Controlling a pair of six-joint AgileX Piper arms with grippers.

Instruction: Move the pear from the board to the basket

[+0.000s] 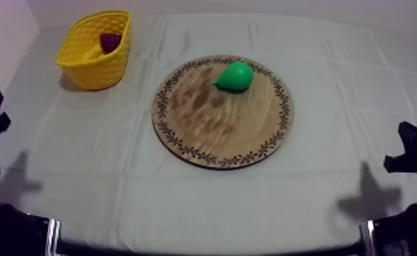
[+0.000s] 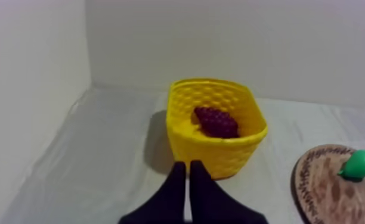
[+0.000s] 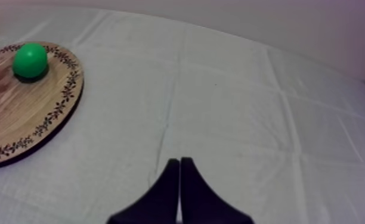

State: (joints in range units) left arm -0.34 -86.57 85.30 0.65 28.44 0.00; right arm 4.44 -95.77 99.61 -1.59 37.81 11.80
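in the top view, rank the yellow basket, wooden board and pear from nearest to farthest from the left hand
1. yellow basket: nearest, at the table's far left corner, on the same side as the left hand.
2. wooden board: next, at the table's middle.
3. pear: farthest, lying on the board's far part.

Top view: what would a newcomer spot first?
The bright green pear, lying on the far side of the round wooden board at mid-table. Next the yellow basket at the far left, a bunch of grapes inside it. The left gripper and right gripper sit shut, holding nothing.
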